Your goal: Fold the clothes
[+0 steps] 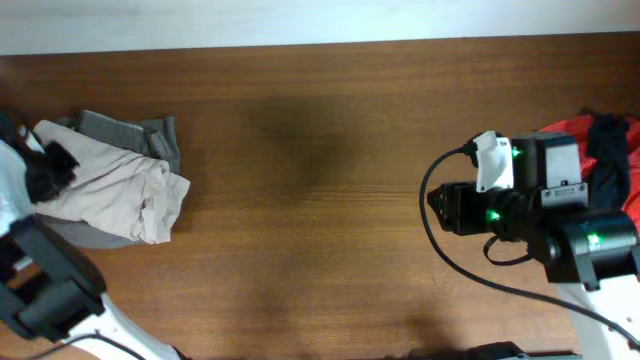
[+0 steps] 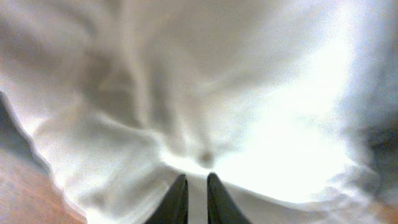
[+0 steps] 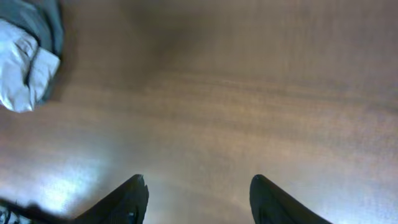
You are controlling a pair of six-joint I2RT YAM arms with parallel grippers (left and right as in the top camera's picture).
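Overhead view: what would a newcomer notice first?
The crumpled beige shorts at the far left of the table, lying on grey shorts, with the left gripper right up against them, jaws nearly together. At the right edge sits a red and black heap; beside it the right gripper hangs over bare wood, jaws open.

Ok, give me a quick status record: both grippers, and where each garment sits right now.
left gripper: at the beige shorts, fingers nearly together; can't tell whether they pinch cloth
right gripper: open, empty, over bare table
beige shorts: bunched at the table's left end, lying on the grey shorts
red and black garments: heap at the right edge, untouched
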